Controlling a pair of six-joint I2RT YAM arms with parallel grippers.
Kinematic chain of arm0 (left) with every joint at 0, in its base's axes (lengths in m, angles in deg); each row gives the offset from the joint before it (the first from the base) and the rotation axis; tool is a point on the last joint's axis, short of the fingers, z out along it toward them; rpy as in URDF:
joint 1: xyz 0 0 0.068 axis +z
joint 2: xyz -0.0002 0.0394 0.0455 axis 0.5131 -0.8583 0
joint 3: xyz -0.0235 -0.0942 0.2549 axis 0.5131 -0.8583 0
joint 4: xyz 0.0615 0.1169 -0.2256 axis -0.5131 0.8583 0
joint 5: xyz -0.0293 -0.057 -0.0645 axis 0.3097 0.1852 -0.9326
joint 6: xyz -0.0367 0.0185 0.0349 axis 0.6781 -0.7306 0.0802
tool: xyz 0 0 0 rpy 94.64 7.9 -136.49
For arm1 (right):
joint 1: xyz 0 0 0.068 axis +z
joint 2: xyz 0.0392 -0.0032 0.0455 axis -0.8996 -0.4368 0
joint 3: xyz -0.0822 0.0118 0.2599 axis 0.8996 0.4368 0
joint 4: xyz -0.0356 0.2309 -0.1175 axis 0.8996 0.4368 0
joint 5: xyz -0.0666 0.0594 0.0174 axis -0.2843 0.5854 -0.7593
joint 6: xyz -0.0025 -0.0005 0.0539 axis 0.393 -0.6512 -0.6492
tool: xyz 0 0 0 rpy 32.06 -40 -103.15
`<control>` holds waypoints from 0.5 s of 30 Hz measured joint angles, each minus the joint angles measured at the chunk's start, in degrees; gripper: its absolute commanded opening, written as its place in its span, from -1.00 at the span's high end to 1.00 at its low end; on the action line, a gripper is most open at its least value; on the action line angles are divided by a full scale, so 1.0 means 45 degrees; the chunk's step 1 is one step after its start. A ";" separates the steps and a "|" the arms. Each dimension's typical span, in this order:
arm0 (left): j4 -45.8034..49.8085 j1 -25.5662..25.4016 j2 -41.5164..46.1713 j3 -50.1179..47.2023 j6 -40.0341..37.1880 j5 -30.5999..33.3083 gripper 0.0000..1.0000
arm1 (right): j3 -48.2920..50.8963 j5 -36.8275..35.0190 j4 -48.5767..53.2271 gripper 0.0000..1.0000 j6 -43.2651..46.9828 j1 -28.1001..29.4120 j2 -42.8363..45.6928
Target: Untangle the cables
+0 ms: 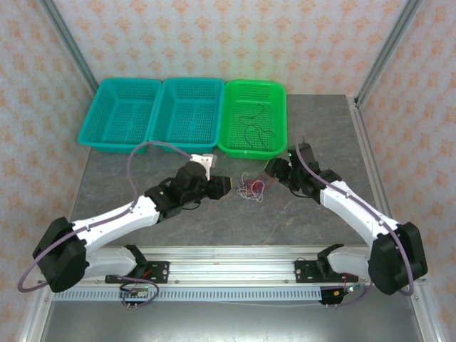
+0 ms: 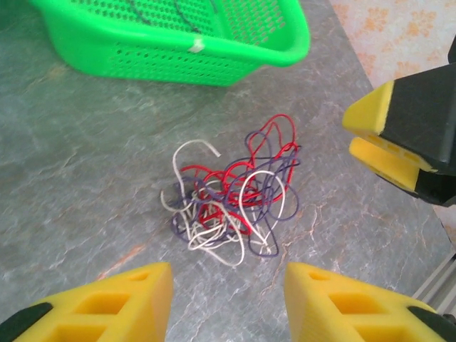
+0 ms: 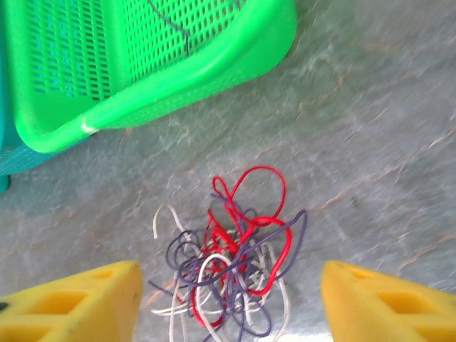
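At the near edge of the table (image 1: 142, 196), two white arms are bolted to a metal rail (image 1: 228, 265). The left arm (image 1: 114, 217) reaches in from the left. The right arm (image 1: 356, 206) reaches in from the right. Both point at the middle of the grey table top.

The left pincer (image 1: 222, 187) sits well above the table, just to the left of the cables (image 1: 251, 188). Its two yellow fingers (image 2: 128, 303) stand apart, with only bare table between them. It has hold of nothing.

The right pincer (image 1: 274, 169) sits just to the right of the cables and a little farther back. Its yellow fingers (image 3: 78, 303) stand wide apart. No wire is pinched, so it holds nothing too.

The cables are a small messy knot of thin red, white and dark purple wires. The knot lies flat on the table between the two pincers. One red loop sticks out from it.

A bit behind the knot stands a green basket (image 1: 253, 152). A few thin dark wires (image 1: 256, 132) lie inside it. To its left stand two teal baskets, a middle one (image 1: 178, 146) and a left one (image 1: 107, 144). All three stand side by side in a row.

Behind the baskets is a wall (image 1: 214, 35) with a pale flower pattern.
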 measured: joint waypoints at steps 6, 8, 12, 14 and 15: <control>-0.0729 0.0000 -0.1656 0.0797 -0.0855 -0.0656 0.08 | 0.0010 0.0835 -0.0092 -0.10 0.0486 -0.0015 -0.1059; -0.1200 -0.0010 -0.2215 0.0855 -0.1462 -0.1219 0.02 | 0.0010 0.1224 -0.0180 -0.07 0.0627 0.0058 -0.1331; -0.1690 -0.0010 -0.3502 0.1399 -0.3905 -0.2239 -0.02 | 0.0010 0.1263 -0.0126 -0.07 0.0865 0.0112 -0.1438; -0.1865 0.0000 -0.4182 0.1860 -0.5236 -0.2565 -0.02 | 0.0010 0.1171 -0.0029 -0.07 0.0957 0.0112 -0.1438; -0.1943 0.0053 -0.4546 0.2166 -0.5814 -0.2798 -0.02 | 0.0010 0.1156 0.0010 -0.07 0.0991 0.0112 -0.1428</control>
